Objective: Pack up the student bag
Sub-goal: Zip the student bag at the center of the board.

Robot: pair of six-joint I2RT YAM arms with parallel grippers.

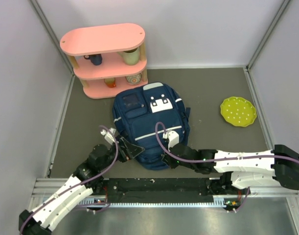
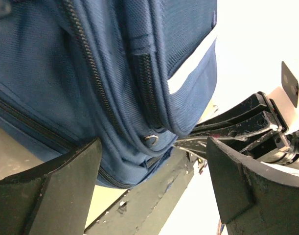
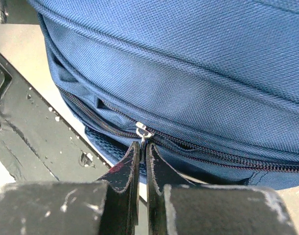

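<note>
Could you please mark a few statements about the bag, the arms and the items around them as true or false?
1. The right end effector is closed at the zipper pull on the student bag's near edge. True.
2. The left end effector is clamped on a strap. False: it stands open beside the bag, holding nothing.
3. The pink shelf holds cups. True.
4. The green plate sits on that shelf. False: it lies on the table, right of the bag.

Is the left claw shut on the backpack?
No, the left wrist view shows the left claw with its fingers spread wide apart, the backpack ungripped between them.
</note>
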